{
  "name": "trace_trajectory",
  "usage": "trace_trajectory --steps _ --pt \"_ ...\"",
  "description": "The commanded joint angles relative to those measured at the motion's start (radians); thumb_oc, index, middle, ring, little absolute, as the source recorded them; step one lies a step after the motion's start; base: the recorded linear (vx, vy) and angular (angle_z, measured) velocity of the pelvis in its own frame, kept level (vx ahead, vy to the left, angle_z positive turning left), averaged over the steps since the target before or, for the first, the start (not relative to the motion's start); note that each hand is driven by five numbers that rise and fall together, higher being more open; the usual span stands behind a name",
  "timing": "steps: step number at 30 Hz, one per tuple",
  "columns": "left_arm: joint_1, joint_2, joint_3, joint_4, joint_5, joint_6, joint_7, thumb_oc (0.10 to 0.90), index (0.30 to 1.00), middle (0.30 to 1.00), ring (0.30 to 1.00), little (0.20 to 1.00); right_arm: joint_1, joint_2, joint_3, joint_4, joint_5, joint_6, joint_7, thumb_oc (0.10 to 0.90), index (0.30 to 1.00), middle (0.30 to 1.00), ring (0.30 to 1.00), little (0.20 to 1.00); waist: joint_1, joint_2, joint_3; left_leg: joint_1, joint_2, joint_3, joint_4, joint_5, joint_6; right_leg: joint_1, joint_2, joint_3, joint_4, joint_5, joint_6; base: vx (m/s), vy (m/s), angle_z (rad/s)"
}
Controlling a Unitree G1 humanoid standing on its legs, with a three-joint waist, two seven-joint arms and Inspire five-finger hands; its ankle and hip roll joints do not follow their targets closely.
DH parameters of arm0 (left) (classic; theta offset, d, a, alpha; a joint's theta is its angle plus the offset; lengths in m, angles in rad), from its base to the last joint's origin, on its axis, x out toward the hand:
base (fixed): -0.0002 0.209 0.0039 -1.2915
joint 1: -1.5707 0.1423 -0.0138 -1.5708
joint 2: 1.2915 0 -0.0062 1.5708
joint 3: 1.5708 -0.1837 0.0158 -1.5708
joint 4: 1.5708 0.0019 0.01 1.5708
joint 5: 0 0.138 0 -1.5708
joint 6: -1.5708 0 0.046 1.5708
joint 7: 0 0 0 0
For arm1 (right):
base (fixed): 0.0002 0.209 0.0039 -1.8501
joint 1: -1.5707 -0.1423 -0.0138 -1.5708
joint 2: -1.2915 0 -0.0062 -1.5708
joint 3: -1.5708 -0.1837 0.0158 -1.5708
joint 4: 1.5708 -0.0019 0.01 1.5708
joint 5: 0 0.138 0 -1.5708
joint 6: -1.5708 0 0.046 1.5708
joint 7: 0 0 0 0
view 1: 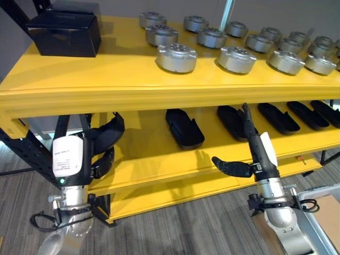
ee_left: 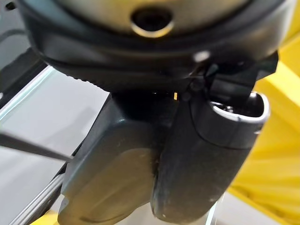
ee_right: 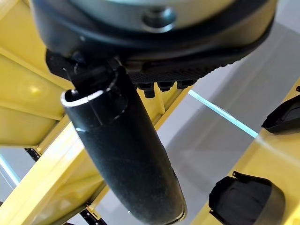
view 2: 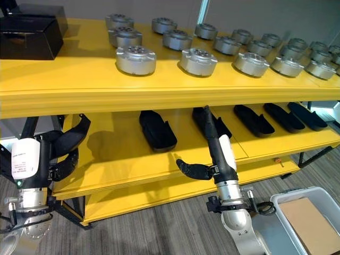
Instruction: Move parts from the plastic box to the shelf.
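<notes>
1. Two hands I see: my left hand [view 1: 103, 139] holds a black part [view 2: 71, 139], fingers curled round it, at the yellow shelf's [view 1: 143, 87] left end.
2. My right hand [view 2: 210, 141] reaches in, fingers straight, thumb spread.
3. Grey plastic box [view 2: 297, 212] holds brown cardboard.
4. Black parts [view 1: 184, 127] lie lengthwise front to back.

Many round silver metal parts [view 2: 136, 59] sit on the top shelf [view 2: 64, 79] (back ones partly hidden), one black box [view 2: 29, 37], five black trays [view 2: 156, 130] below.

floor [view 1: 175, 228]: grey wood-look planks | wall [view 2: 255, 13]: plain grey, behind shelving
</notes>
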Motion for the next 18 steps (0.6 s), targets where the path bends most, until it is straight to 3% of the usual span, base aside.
trace_trajectory --steps 1,7,12,18 --pt "-0.112 -0.003 0.055 -0.029 0.064 0.017 0.045 0.400 0.300 0.300 0.300 0.300 -0.122 -0.033 -0.067 -0.066 0.029 -0.053 -0.005 0.900 1.000 1.000 1.000 1.000 0.013 0.024 -0.018 0.085 0.016 0.068 -0.010 -0.127 0.053 0.015 -0.038 0.014 0.056 0.078 0.078 0.04 -0.083 -0.12" --pt "-0.105 -0.022 0.079 0.072 0.075 0.066 0.031 0.400 0.300 0.300 0.300 0.300 -0.122 -0.040 -0.075 -0.075 0.056 -0.049 0.022 0.900 1.000 1.000 1.000 1.000 0.006 0.020 -0.017 0.098 0.057 0.095 -0.010 -0.113 0.030 0.014 -0.005 0.021 0.046 0.045 0.074 0.03 -0.091 -0.12" --pt "-0.143 -0.006 0.070 0.221 0.133 0.143 -0.001 0.400 0.300 0.300 0.300 0.300 -0.129 -0.064 -0.083 -0.104 0.074 -0.050 0.058 0.900 1.000 1.000 1.000 1.000 -0.014 0.019 -0.018 0.117 0.107 0.143 -0.010 -0.092 0.002 0.006 0.039 0.041 0.032 -0.005 0.065 0.03 -0.100 -0.14" --pt "-0.205 0.007 0.027 0.289 0.163 0.157 -0.007 0.400 0.300 0.300 0.300 0.300 -0.131 -0.068 -0.072 -0.124 0.095 -0.059 0.074 0.900 1.000 1.000 1.000 1.000 -0.035 0.029 -0.007 0.128 0.137 0.169 -0.010 -0.077 -0.015 0.000 0.070 0.055 0.027 -0.039 0.052 0.02 -0.077 -0.23"
